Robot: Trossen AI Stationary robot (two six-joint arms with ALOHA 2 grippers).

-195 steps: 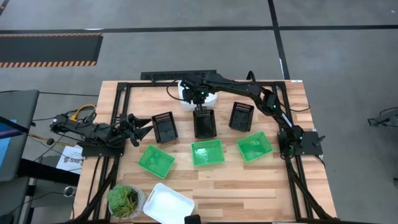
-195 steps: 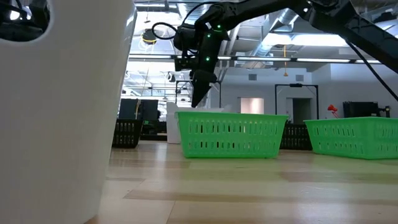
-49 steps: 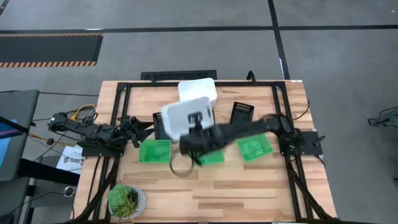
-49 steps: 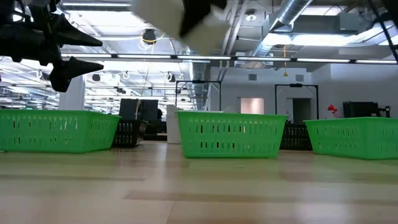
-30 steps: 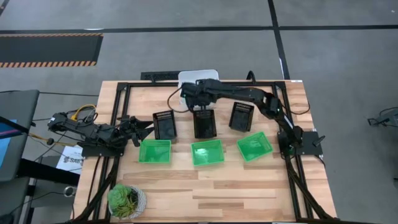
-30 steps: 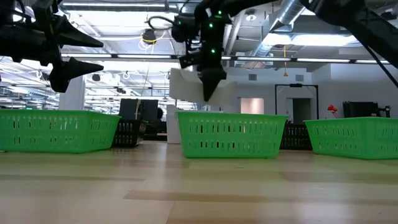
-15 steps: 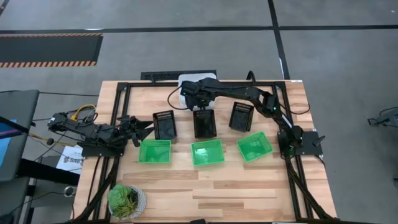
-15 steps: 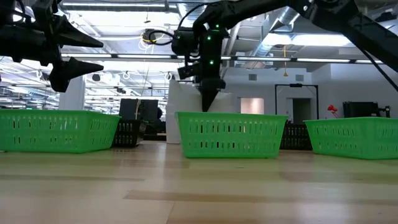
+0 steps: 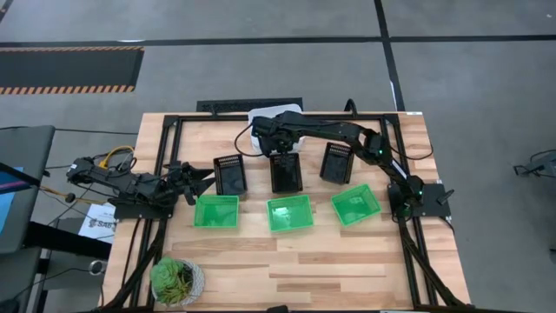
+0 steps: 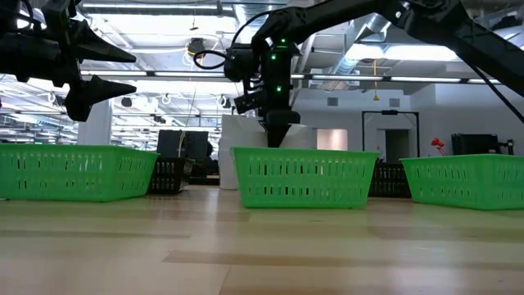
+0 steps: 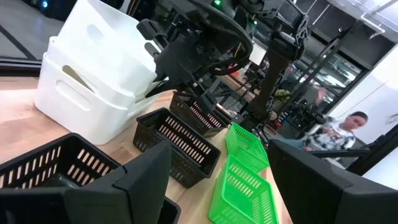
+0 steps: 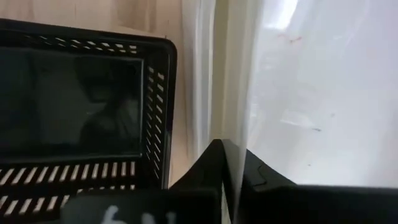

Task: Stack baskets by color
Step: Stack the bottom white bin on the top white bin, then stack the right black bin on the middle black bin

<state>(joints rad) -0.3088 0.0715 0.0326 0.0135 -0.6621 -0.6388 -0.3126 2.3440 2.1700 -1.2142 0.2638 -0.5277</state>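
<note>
At the near left corner of the table stood a round green potted plant, well apart from everything else. Beyond it, across the middle of the boards, ran a row of three green baskets: the left one, the middle one and the right one, each apart from its neighbours. In the low view these green walls stood in front of nearly all that lay behind them.

Just beyond the green row stood three black baskets, the left, the middle and the right, again side by side with gaps between.

The left gripper hung at the table's left side, just beside the left black basket, its fingers spread wide and holding nothing; past those fingers the left wrist view showed the black baskets and the white ones behind.

Farthest off, at the far edge near the middle, sat the white baskets, nested one in another with the top one tilted. The right arm reached across from the right side, and the right gripper stood at the near wall of the top white basket. Its fingers straddled that thin wall, nearly together; whether they pinched it could not be told. The arm hid much of the white stack from above.
</note>
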